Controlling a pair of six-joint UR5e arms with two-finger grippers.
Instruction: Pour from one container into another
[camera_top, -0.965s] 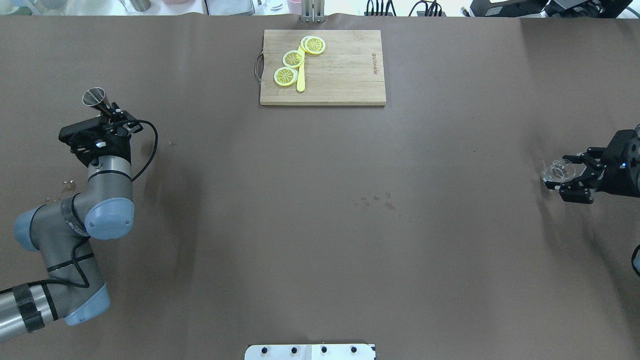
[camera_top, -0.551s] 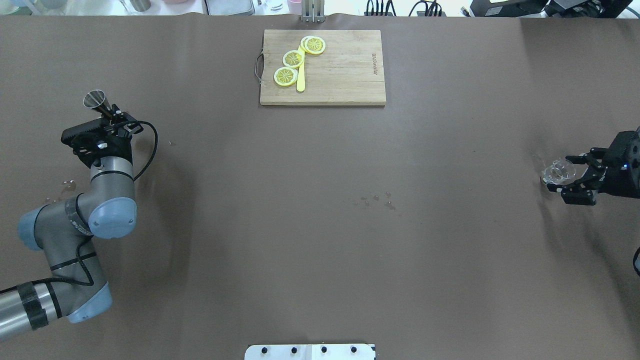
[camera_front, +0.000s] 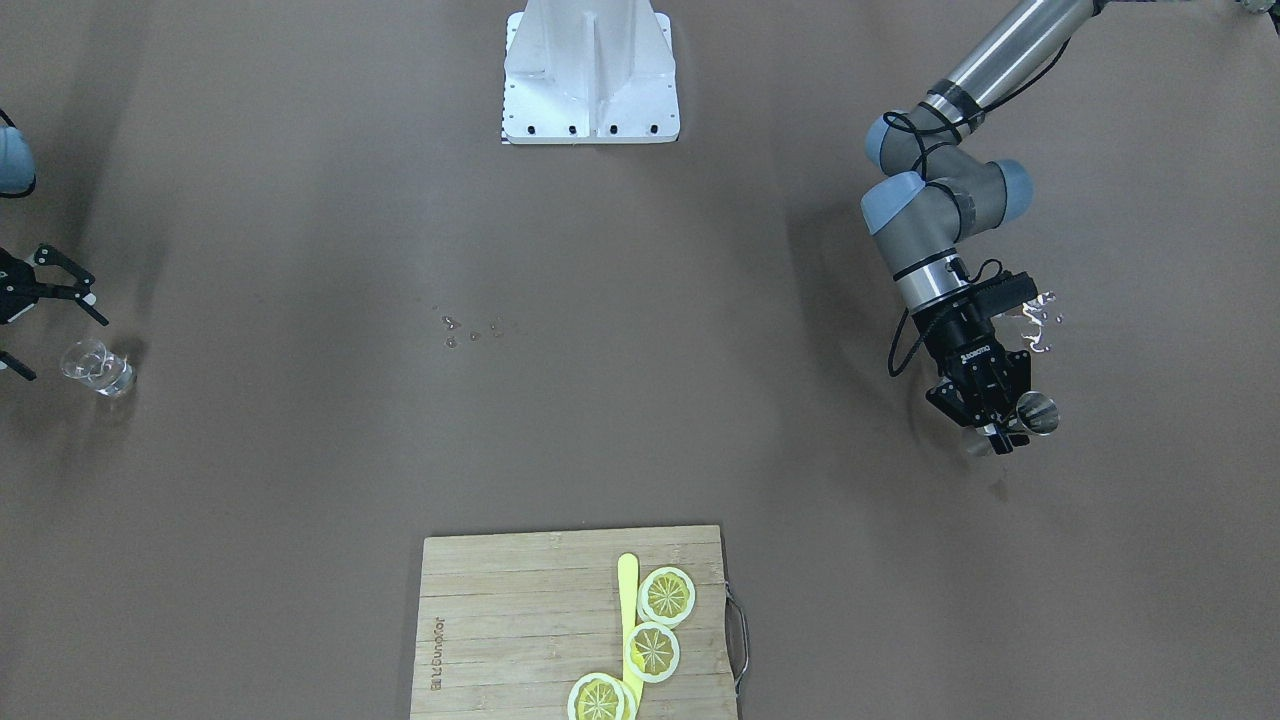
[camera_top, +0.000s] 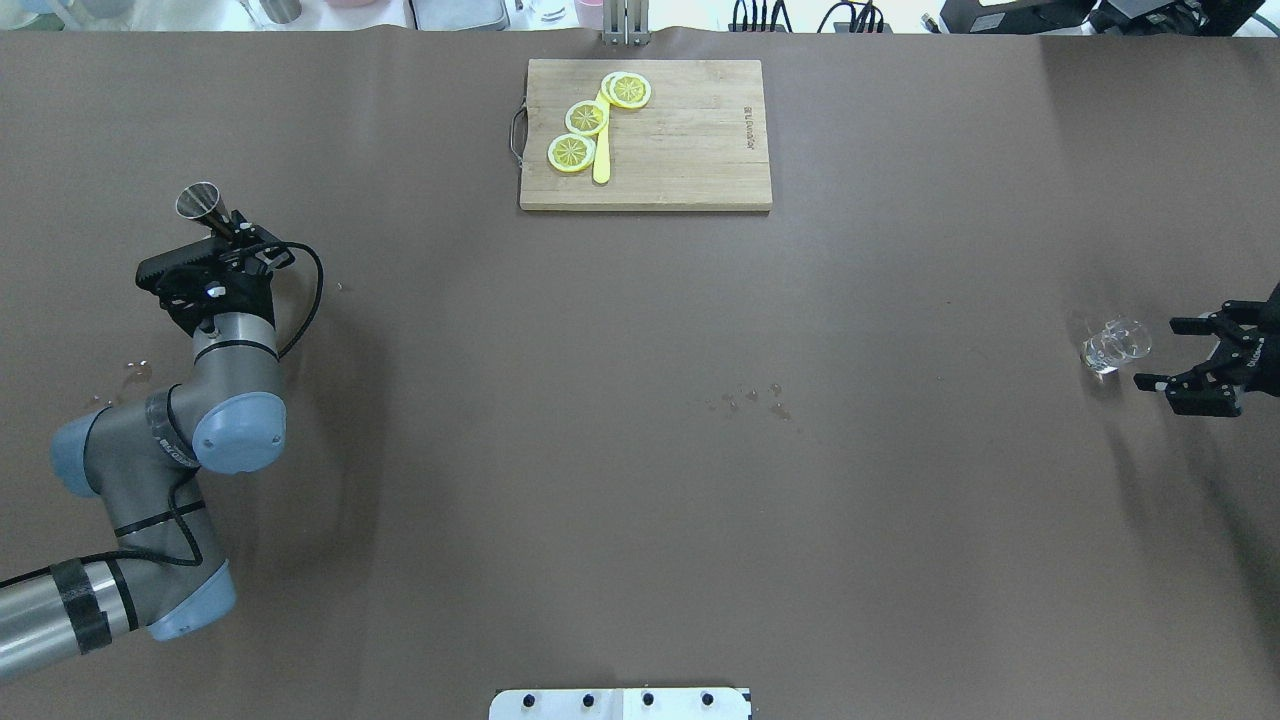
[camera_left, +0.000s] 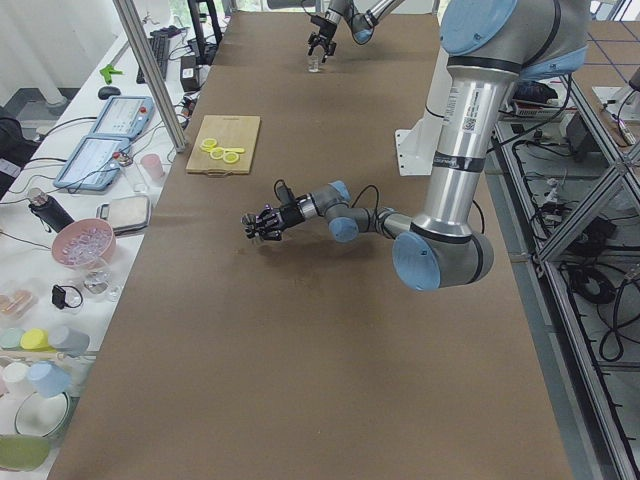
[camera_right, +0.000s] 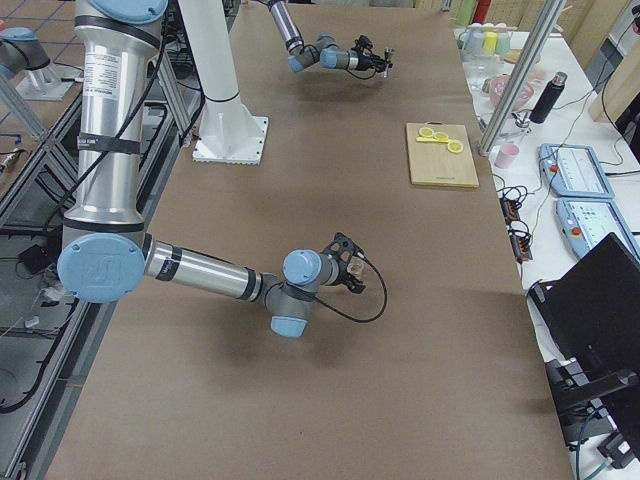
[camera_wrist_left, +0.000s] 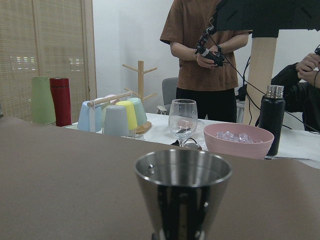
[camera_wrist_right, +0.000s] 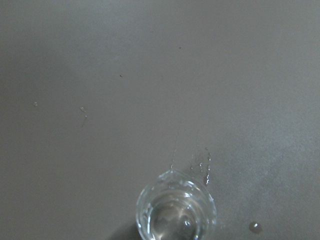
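Setting: A wide brown tabletop (camera_top: 640, 480) fills the robot cell, with a white base plate (camera_top: 620, 704) at the robot's edge.
Left claw: The left claw (camera_front: 1003, 428) is clamped on a steel jigger (camera_top: 199, 201) at the robot's far left. The wrist camera shows the cup's open mouth up and level.
Jigger's place: It is held out ahead of the left arm's wrist, well apart from everything else on the tabletop.
Right claw: The right claw (camera_top: 1158, 352) has its fingers spread apart and grips nothing. It sits just beside the glass beaker (camera_top: 1112, 346) without touching it.
Beaker: It stands upright on the tabletop at the robot's far right. The right wrist view shows clear liquid inside and a few small drops on the surface next to it.
Centre: A scatter of droplets (camera_top: 752, 398) marks the middle of the tabletop, between the two arms.
Far edge: A wooden cutting board (camera_top: 690, 150) carries three lemon slices (camera_top: 586, 117) and a yellow knife (camera_top: 601, 160) along its left side.
Background: Beyond the tabletop, the left wrist camera catches a person (camera_wrist_left: 207, 50) in a brown shirt. In front of the person are a wine glass (camera_wrist_left: 183, 120), a pink bowl (camera_wrist_left: 238, 141) and a black bottle (camera_wrist_left: 270, 120).
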